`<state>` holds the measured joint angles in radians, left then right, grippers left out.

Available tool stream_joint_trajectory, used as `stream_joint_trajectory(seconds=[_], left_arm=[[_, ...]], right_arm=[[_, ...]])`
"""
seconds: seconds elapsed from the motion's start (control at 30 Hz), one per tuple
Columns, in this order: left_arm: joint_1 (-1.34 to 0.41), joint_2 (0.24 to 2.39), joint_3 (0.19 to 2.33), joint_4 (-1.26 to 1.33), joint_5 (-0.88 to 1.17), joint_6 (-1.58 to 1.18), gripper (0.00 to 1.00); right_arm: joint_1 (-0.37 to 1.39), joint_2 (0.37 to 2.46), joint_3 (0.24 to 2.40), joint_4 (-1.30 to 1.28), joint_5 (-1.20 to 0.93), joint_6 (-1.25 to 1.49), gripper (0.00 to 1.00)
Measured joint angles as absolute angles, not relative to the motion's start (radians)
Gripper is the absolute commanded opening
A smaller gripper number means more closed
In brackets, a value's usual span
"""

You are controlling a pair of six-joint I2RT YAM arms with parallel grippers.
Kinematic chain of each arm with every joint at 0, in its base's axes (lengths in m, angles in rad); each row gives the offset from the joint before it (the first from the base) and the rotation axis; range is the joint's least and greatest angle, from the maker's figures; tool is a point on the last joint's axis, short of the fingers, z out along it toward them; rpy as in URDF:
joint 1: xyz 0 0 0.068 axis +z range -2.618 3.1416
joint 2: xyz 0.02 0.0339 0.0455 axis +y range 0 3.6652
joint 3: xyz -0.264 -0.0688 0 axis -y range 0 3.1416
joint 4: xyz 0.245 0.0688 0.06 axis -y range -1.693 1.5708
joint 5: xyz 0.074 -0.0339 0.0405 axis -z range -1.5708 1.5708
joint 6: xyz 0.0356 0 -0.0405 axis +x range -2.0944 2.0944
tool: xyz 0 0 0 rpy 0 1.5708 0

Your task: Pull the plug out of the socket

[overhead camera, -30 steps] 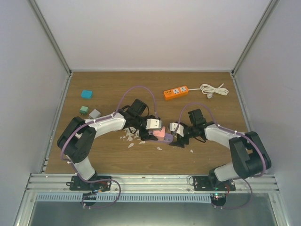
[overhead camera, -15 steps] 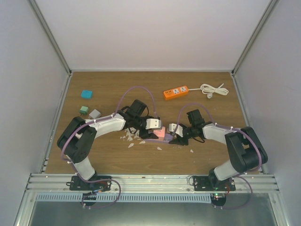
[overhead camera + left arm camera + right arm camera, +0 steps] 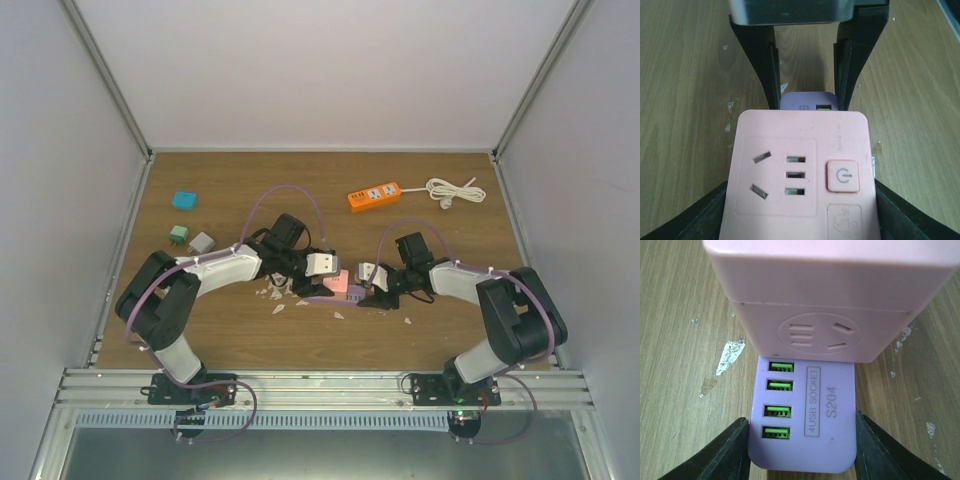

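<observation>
A pink socket cube [image 3: 336, 282] lies at the table's middle with a purple four-port USB plug [image 3: 352, 297] pushed into its side. My left gripper [image 3: 322, 272] is shut on the pink socket [image 3: 800, 170], whose sides sit against both black fingers [image 3: 700, 222]. The purple plug [image 3: 807, 101] shows just beyond it. My right gripper [image 3: 370, 288] is shut on the purple plug [image 3: 805, 415], with one finger [image 3: 720, 455] pressed against each side. The pink socket [image 3: 830, 305] fills the top of the right wrist view, still joined to the plug.
An orange power strip [image 3: 374, 196] with a coiled white cable [image 3: 455, 190] lies at the back right. A teal block [image 3: 184, 200], a green adapter [image 3: 179, 234] and a grey adapter [image 3: 202, 242] sit at the left. White flakes [image 3: 272, 292] are scattered beside the socket.
Both grippers have closed, the left on the pink socket and the right on the purple plug. The right gripper has stayed almost in place.
</observation>
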<state>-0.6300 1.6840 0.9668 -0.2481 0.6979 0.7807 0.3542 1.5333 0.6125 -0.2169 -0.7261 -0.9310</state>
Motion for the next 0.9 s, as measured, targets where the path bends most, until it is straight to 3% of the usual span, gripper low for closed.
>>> stream_joint_trajectory(seconds=[0.33,0.63,0.9], left_arm=[[-0.669,1.606,0.888,-0.169,0.609,0.788,0.43],[-0.604,1.640,1.028,-0.236,0.807,0.675,0.41],[-0.586,1.646,1.028,-0.273,0.833,0.697,0.40]], right_arm=[[0.355,1.546,0.620,-0.216,-0.735,-0.938,0.13],[0.352,1.546,0.623,-0.210,-0.714,-0.926,0.12],[0.349,1.545,0.624,-0.211,-0.713,-0.924,0.12]])
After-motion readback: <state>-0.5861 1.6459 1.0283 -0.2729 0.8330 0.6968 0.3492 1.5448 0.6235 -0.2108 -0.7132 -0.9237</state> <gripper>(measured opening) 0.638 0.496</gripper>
